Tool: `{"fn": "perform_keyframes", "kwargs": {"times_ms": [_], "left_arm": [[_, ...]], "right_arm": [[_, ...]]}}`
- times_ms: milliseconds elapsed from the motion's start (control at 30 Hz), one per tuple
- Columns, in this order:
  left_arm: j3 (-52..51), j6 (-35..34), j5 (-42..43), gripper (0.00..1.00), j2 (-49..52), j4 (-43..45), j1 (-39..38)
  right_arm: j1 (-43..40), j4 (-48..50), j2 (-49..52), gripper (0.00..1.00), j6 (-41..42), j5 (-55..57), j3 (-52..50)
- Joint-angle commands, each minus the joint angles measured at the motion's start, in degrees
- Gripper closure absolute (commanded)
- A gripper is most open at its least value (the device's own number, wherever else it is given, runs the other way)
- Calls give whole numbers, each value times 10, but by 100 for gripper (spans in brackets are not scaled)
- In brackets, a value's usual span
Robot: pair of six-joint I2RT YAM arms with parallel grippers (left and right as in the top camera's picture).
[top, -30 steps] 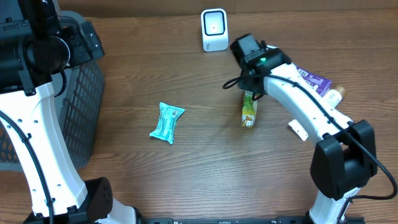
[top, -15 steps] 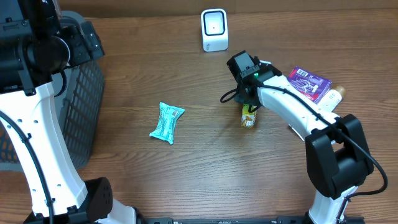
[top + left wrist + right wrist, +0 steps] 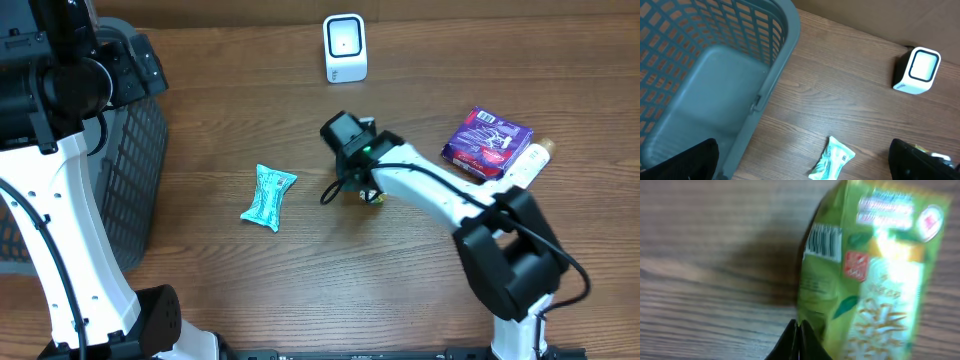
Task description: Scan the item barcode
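Observation:
A green snack packet (image 3: 875, 280) fills the right wrist view, its barcode (image 3: 823, 241) facing the camera at the upper left. My right gripper (image 3: 799, 327) is shut on the packet's lower left edge. In the overhead view only a sliver of the packet (image 3: 372, 196) shows under the right wrist, just above the table's middle. The white scanner (image 3: 345, 48) stands at the back edge, well apart from the packet. My left gripper (image 3: 802, 162) hangs open and high beside the basket, holding nothing, with its dark fingers (image 3: 690, 160) at the frame's lower corners.
A teal packet (image 3: 268, 197) lies left of centre, below the left gripper. A grey mesh basket (image 3: 140, 150) stands at the far left. At the right lie a purple packet (image 3: 487, 142) and a white bottle (image 3: 530, 160).
The right arm has swung left and toward the front, shifting the green packet slightly to the left. The purple packet is now uncovered. The left arm has not moved.

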Motion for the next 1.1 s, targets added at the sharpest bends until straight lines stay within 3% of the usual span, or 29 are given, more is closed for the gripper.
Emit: {"fn": "perform_keyframes", "kwargs": {"times_ms": [0, 100, 233, 333, 767, 1067], "left_arm": [[12, 4, 5, 0, -1, 1, 0], [12, 4, 5, 0, -1, 1, 0], [12, 4, 5, 0, -1, 1, 0], [12, 4, 5, 0, -1, 1, 0], [12, 4, 5, 0, -1, 1, 0], [12, 4, 5, 0, -1, 1, 0]], "right_arm": [[-9, -17, -19, 92, -5, -19, 30], [-12, -51, -53, 79, -4, -38, 64], [-21, -99, -103, 37, 13, -38, 83], [-39, -143, -111, 24, 21, -38, 83], [-65, -126, -25, 19, -61, -129, 25], [-64, -122, 26, 32, -74, -142, 25]]}}
